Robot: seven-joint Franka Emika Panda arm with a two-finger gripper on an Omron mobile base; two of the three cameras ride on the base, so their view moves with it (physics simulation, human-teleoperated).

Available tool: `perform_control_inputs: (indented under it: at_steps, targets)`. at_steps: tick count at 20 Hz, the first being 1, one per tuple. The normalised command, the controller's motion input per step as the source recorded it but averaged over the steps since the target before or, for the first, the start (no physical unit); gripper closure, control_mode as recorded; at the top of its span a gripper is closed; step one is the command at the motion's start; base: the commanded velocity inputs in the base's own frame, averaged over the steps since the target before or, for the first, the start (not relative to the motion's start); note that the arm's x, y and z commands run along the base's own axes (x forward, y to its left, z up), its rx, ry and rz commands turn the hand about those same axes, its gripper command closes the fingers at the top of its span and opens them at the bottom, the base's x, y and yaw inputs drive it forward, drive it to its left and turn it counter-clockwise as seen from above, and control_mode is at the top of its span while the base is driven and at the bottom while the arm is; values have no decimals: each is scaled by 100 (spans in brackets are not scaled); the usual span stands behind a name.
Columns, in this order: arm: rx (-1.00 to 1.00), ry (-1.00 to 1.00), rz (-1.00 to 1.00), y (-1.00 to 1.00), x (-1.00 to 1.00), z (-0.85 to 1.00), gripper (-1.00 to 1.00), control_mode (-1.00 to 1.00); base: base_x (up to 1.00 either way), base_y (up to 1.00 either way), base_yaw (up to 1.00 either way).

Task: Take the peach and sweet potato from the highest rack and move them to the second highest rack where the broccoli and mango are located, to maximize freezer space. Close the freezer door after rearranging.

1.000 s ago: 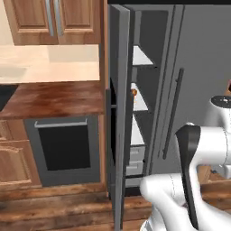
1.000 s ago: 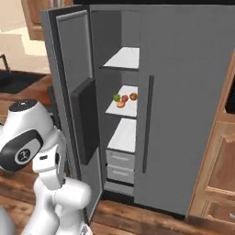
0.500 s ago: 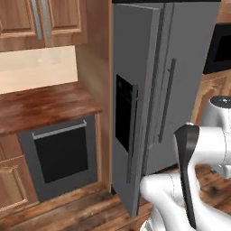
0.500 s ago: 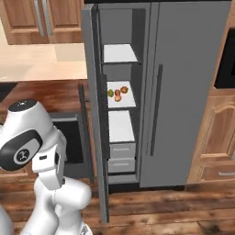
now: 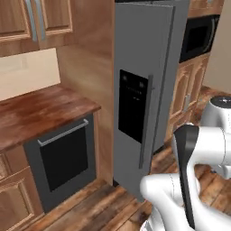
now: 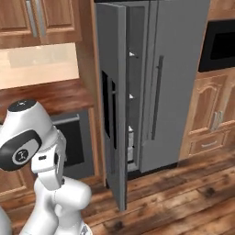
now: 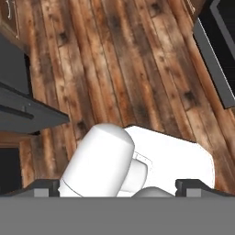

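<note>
**A:** Freezer door [image 6: 112, 92]: is it being gripped?

**B:** No. The gripper [image 7: 121, 188] is being carried with its fingertips [image 7: 46, 188] spread wide and nothing between them. It is being pointed down at the wooden floor [image 7: 114, 69], probably because the arm is being kept folded over the base for travel.

**A:** And where is the door being seen?

**B:** At centre frame in the right base view, well apart from the gripper. It is being left ajar, so the closing step is judged not yet done.

**A:** Are the peach and sweet potato being shown?

**B:** No. The racks [image 6: 131, 96] are being viewed edge-on through the narrow gap at upper centre, beside the oven [image 5: 63, 158] at lower left.
</note>
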Motion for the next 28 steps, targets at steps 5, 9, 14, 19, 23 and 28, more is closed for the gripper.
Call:
perform_control_inputs:
  at_steps: [5,9,14,19,23,28]
  targets:
    - [0,0,0,0,0,0,-100,100,19,100,-49]
    - [0,0,0,0,0,0,-100,100,43,100,-46]
    - [0,0,0,0,0,0,-100,100,62,85,-46]
    - [0,0,0,0,0,0,-100,100,63,34,-43]
    - [0,0,0,0,0,0,-100,100,64,10,-40]
    - [0,0,0,0,0,0,-100,100,69,18,-31]
